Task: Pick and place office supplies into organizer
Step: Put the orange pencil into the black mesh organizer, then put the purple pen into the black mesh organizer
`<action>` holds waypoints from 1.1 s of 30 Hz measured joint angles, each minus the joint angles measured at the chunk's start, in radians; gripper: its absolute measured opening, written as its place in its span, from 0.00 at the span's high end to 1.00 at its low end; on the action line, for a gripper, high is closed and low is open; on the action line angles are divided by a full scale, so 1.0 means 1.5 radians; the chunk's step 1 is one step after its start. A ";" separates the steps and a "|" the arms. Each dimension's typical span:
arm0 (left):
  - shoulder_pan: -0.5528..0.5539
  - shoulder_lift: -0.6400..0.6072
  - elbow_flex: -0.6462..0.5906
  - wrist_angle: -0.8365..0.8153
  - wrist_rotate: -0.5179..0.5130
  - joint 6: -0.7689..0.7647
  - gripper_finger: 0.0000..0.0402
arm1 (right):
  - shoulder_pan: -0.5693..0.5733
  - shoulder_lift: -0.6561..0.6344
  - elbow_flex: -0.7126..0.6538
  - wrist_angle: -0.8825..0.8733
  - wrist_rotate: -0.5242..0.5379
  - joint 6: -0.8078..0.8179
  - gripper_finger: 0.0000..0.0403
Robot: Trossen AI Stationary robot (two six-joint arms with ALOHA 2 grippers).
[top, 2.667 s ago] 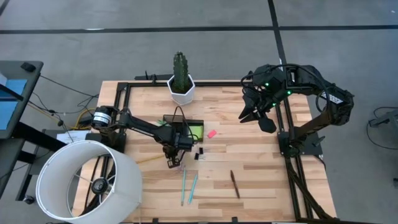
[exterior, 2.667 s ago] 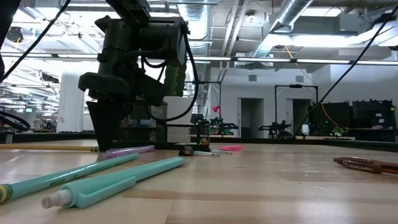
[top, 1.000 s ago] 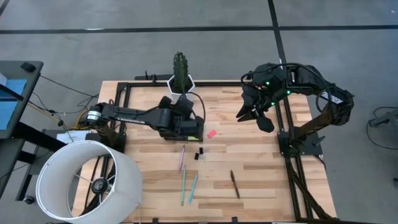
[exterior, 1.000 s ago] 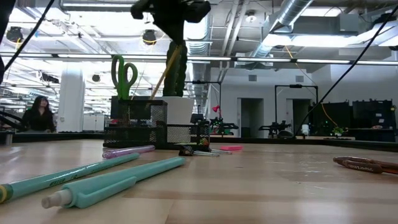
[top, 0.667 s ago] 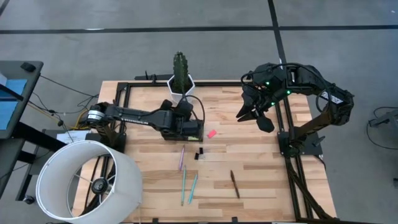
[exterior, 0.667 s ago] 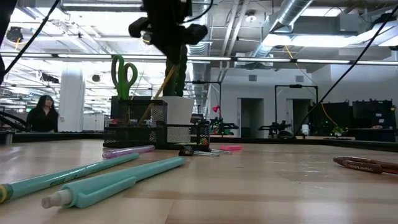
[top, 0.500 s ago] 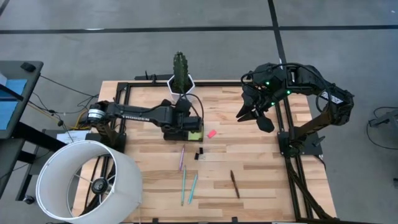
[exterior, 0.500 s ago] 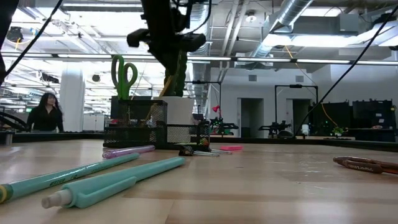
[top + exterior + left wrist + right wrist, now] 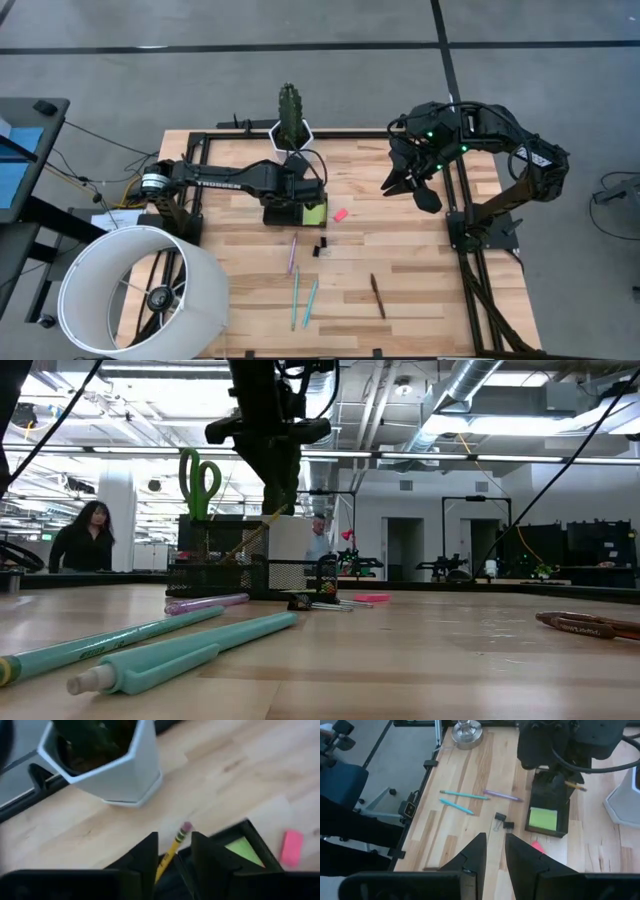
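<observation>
Nearest the lens, at the lower left of the low view, you have two teal pens (image 9: 180, 655) lying on the wooden table (image 9: 450, 660). A dark pen (image 9: 590, 625) lies apart from them at the right edge. Behind the teal pens come the purple pen (image 9: 205, 603), then the black binder clips (image 9: 310, 601) and the pink eraser (image 9: 372, 598), all loose on the wood.

Further back, left of centre, stands the black mesh organizer (image 9: 215, 565). Green-handled scissors (image 9: 200, 480) stand upright in it. A yellow pencil (image 9: 250, 540) leans in it, eraser end up. From above you can see the lime-green sticky-note pad (image 9: 314, 213) in its right-hand compartment.

Your left gripper (image 9: 174, 851) hangs directly over the organizer. Its fingers are parted wider than the pencil, which rises between them ungripped, so count it as released.

Just beyond sits the white cactus pot (image 9: 117, 775).

Your right gripper (image 9: 400, 185) waits raised at the upper right of the overhead picture, well apart from the supplies, fingers narrowly parted and empty.

Past the table, two people (image 9: 85, 535) show in the room.
</observation>
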 joint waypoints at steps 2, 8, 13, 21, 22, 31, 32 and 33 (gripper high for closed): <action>-0.001 0.000 0.014 -0.005 0.028 0.038 0.68 | 0.000 0.000 0.000 -0.004 0.000 0.000 0.84; -0.010 0.000 0.132 0.003 0.196 0.120 0.66 | 0.000 0.000 0.000 -0.019 0.000 0.000 0.84; -0.046 -0.001 0.202 0.027 0.340 0.148 0.69 | 0.000 -0.005 0.000 -0.031 0.000 0.000 0.84; -0.155 -0.001 0.130 -0.007 0.522 -0.087 0.73 | 0.000 -0.005 0.000 -0.058 0.000 -0.006 0.84; -0.168 -0.001 0.110 -0.006 0.518 -0.119 0.73 | 0.000 -0.005 0.000 -0.058 0.000 -0.008 0.84; -0.246 0.000 -0.110 0.149 0.477 -0.336 0.73 | 0.000 -0.005 0.000 -0.058 0.000 -0.024 0.84; -0.249 0.000 -0.131 0.177 0.480 -0.351 0.73 | 0.000 -0.005 0.000 -0.058 0.000 -0.024 0.84; -0.252 0.000 -0.150 0.205 0.482 -0.365 0.73 | 0.000 -0.005 0.000 -0.058 0.000 -0.024 0.84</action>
